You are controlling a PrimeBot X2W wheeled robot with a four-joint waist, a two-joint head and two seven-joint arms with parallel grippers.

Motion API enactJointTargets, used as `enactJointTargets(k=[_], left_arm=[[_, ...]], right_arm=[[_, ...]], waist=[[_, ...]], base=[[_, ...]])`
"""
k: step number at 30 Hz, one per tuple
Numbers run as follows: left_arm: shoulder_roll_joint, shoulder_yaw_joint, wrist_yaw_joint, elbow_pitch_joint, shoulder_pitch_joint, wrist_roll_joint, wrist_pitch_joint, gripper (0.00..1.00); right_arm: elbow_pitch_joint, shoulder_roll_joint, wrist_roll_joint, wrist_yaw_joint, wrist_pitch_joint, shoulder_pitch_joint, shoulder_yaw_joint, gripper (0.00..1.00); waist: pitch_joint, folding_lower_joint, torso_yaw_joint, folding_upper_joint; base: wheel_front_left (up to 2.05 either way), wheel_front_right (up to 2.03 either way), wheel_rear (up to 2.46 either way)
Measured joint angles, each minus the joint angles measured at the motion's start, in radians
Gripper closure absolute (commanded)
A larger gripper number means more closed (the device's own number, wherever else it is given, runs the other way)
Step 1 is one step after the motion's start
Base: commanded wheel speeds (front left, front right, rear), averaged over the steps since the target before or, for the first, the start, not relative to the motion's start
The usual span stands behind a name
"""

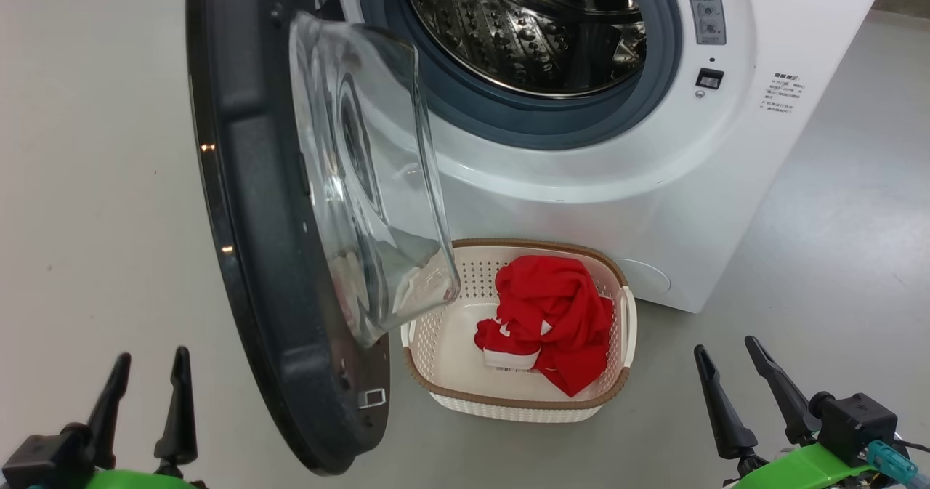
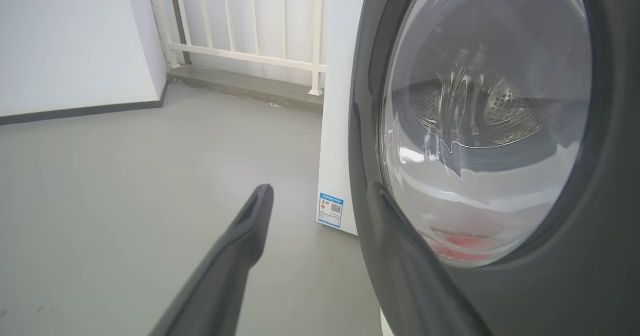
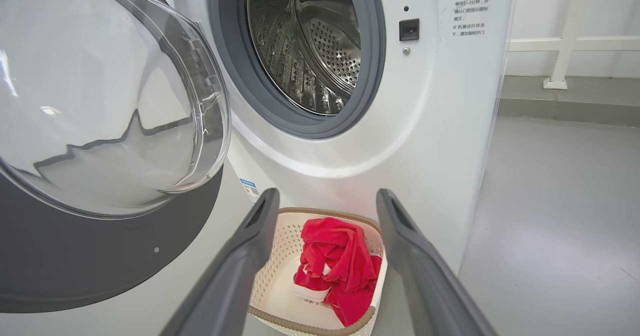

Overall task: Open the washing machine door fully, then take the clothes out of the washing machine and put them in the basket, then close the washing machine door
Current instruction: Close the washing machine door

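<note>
**Item:** bright red soft fabric garment (image 1: 556, 314) with white ribbed trim.

**Location:** lower centre of the head view, bunched in the right half of a small cream-white perforated plastic basket (image 1: 508, 400) with a brown woven-look rim. The basket stands on the grey floor (image 1: 87, 184), just before the big white front-loading washing machine (image 1: 617, 184).

**Right gripper** (image 1: 725, 345): lower right of the frame, dark fingers spread, holding nothing. The garment lies up-left of it, well apart.

**Left gripper** (image 1: 152, 356): lower left, fingers spread, empty. The large round door (image 1: 254, 256), glossy black rim and bulging clear glass bowl, stands swung open between it and the basket.

**Right wrist view:** the garment shows low centre, framed between the two fingers. The perforated steel drum (image 3: 305, 46) is at upper centre.

**Left wrist view:**
- The door's outer face fills the right of the frame, with a red smear low in the glass.
- A blue-and-white sticker (image 2: 330, 209) sits on the machine's side.
- A white railing (image 2: 250, 21) is at upper centre.
- One finger overlaps the rim; contact cannot be told.
</note>
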Motion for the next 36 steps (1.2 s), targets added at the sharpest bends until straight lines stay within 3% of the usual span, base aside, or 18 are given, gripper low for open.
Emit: enactJointTargets(k=[8, 28, 29, 31, 33, 34, 36], left_arm=[[-0.087, 0.078, 0.0, -0.078, 0.053, 0.139, 0.0, 0.0], [-0.11, 0.095, 0.0, -0.12, 0.06, 0.118, 0.0, 0.0], [-0.11, 0.092, 0.0, -0.123, 0.059, 0.093, 0.0, 0.04], [-0.108, 0.091, 0.0, -0.13, 0.058, 0.032, 0.0, 0.61], [-0.104, 0.091, 0.0, -0.132, 0.057, 0.0, 0.0, 0.9], [-0.097, 0.089, 0.0, -0.135, 0.056, -0.03, 0.0, 1.0], [-0.066, 0.083, 0.0, -0.147, 0.055, -0.082, 0.0, 1.0]], right_arm=[[0.0, 0.0, 0.0, 0.0, 0.0, 0.0, -0.001, 0.0], [0.001, 0.001, 0.0, 0.0, 0.0, 0.0, -0.001, 0.0], [0.001, 0.001, 0.0, 0.0, 0.0, 0.0, -0.001, 0.0], [0.001, 0.001, 0.0, 0.0, 0.0, 0.0, -0.001, 0.0], [0.001, 0.001, 0.0, 0.0, 0.0, 0.0, -0.001, 0.0], [0.001, 0.001, 0.0, 0.0, 0.0, 0.0, -0.001, 0.0], [0.001, 0.001, 0.0, 0.0, 0.0, 0.0, -0.001, 0.0]], waist=[[0.001, -0.0001, -0.002, 0.0], [-0.008, 0.0, 0.002, 0.0], [-0.009, 0.0, 0.002, 0.0], [-0.01, 0.0, 0.002, 0.0], [-0.011, 0.0, 0.002, 0.0], [-0.011, -0.0001, 0.003, 0.0], [-0.011, -0.0001, 0.003, 0.0]], base=[[0.0, 0.0, 0.0], [0.0, 0.0, 0.0], [0.0, 0.0, 0.0], [0.0, 0.0, 0.0], [0.0, 0.0, 0.0], [0.0, 0.0, 0.0], [0.0, 0.0, 0.0]])
